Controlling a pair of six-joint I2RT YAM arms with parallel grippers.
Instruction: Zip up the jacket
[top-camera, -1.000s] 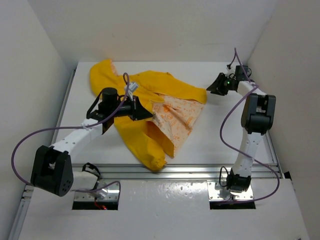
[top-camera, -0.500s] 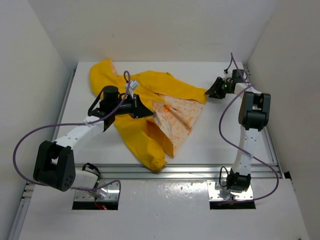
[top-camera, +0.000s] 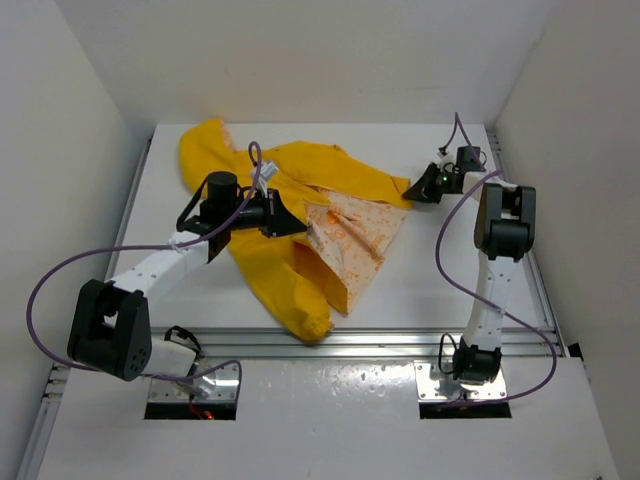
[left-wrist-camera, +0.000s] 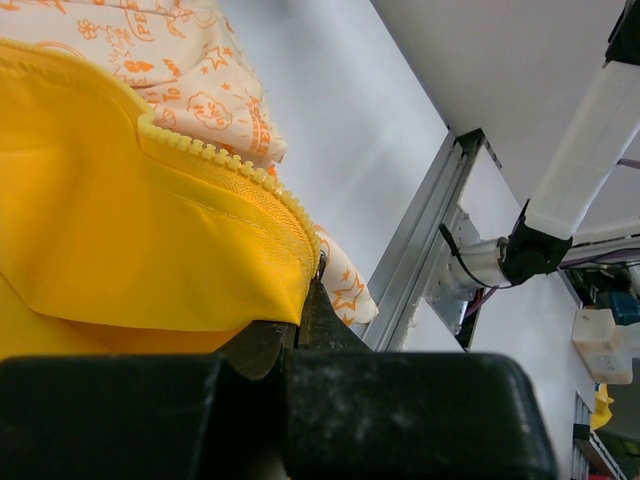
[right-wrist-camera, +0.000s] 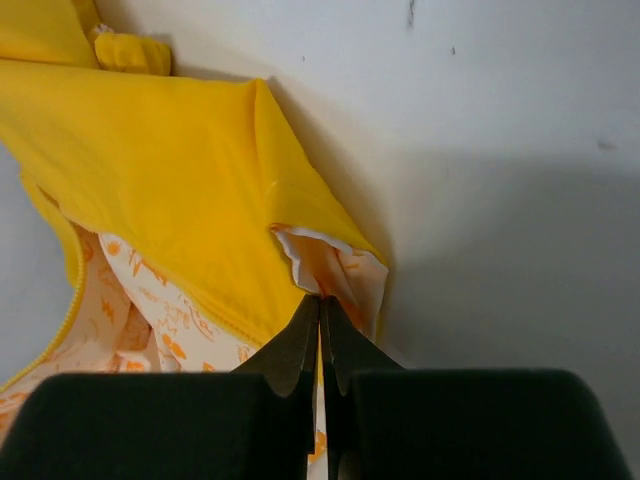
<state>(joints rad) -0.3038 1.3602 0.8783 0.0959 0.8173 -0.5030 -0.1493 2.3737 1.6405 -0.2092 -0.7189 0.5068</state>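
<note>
Jacket (top-camera: 330, 172) lies open on the desk (top-camera: 430, 270), from the middle toward 10 o'clock, with the printed lining (top-camera: 350, 235) facing up. The top view places the left claw (top-camera: 298, 226) at its centre and the right claw (top-camera: 408, 192) at its 3 o'clock corner. Only the wrist views show the grips: the left claw is pressed together on the toothed zip edge (left-wrist-camera: 225, 160), and the right claw is pinching the corner where the lining turns out.

**Bright, even light; near parts blurred**

The overhead view was bright and sharp, with glare on the table (top-camera: 400, 290) along its near rail. The jacket (right-wrist-camera: 170, 170) threw a soft grey shadow to its right. The left gripper (left-wrist-camera: 308, 320) and right gripper (right-wrist-camera: 321, 325) looked blurred, close to the lens.
</note>
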